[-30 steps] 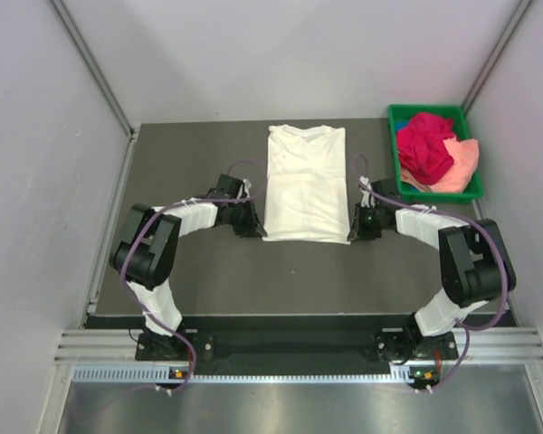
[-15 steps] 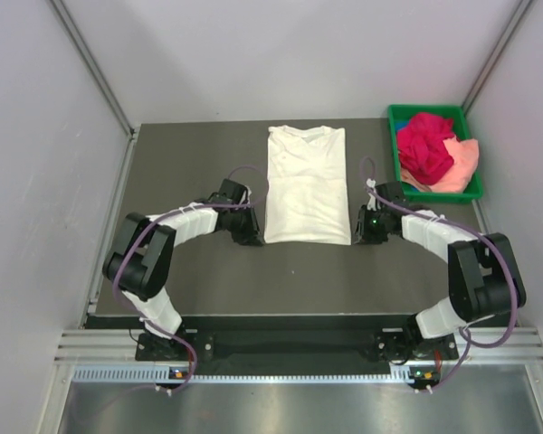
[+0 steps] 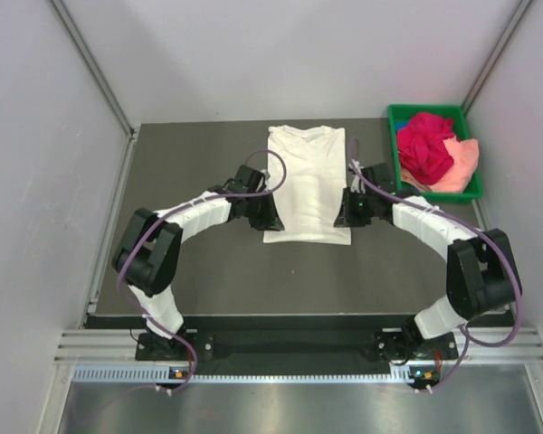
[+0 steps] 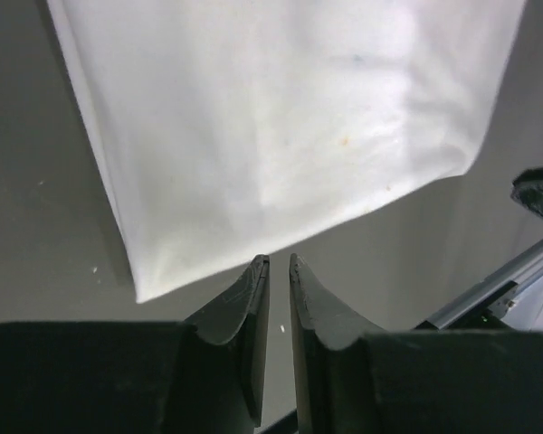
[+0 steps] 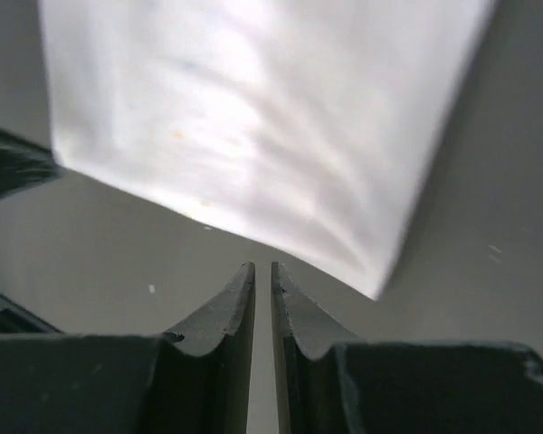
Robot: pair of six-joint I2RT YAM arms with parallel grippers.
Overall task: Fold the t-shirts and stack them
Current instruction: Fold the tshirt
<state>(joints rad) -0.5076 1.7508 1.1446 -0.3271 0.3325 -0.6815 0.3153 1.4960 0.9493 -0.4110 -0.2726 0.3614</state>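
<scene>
The cream-white t-shirt lies flat at table centre. Within the last second we move the left end effector and right end effector from its hem corners to its 8 and 4 o'clock edges. Both now stand slightly apart and empty. We judge that the hem-to-collar fold comes next.

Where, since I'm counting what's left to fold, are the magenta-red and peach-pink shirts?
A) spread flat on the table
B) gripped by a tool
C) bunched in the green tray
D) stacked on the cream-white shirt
C: the magenta-red shirt and the peach-pink shirt sit crumpled in the green tray at the far right corner, while only the cream-white shirt lies on the table.
</scene>
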